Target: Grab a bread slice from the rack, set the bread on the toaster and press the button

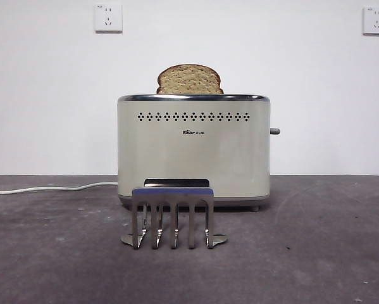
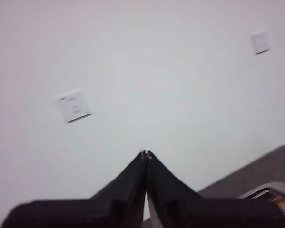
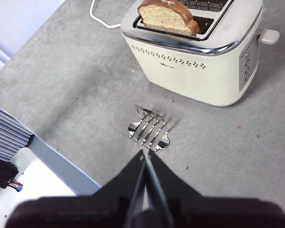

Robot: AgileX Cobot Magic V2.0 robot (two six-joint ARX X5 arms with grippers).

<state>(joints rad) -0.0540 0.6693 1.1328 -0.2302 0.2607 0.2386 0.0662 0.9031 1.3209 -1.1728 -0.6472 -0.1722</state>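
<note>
Toaster (image 1: 193,149) fills the middle of the front view, standing on the grey counter (image 1: 316,253) with its long side toward us. We see the bread (image 1: 190,80) sitting in its top, only the rounded upper part showing above the chrome rim. The button (image 1: 275,131) sticks out of the narrow side on the right, near the top. The rack (image 1: 173,215) stands just in front of the toaster, holding nothing. A white cord (image 1: 47,188) runs off behind toward the left edge, and two wall sockets (image 1: 108,18) sit high on the white wall. We see neither arm in this view.

In the left wrist view, the left end effector (image 2: 146,153) has its two black jaws pressed together at the tips, gripping nothing. It points at the bare wall, with a corner of the counter and a chrome edge of the toaster (image 2: 270,192) at the side.

In the right wrist view, the right end effector (image 3: 145,154) also has its jaws together and grips nothing. It hangs high above the counter, with the rack (image 3: 149,127) well below and ahead of it. Beyond the rack we see the toaster (image 3: 199,57), with the bread (image 3: 167,16) in the slot nearer the rack and the button (image 3: 270,36) on the end wall.
</note>
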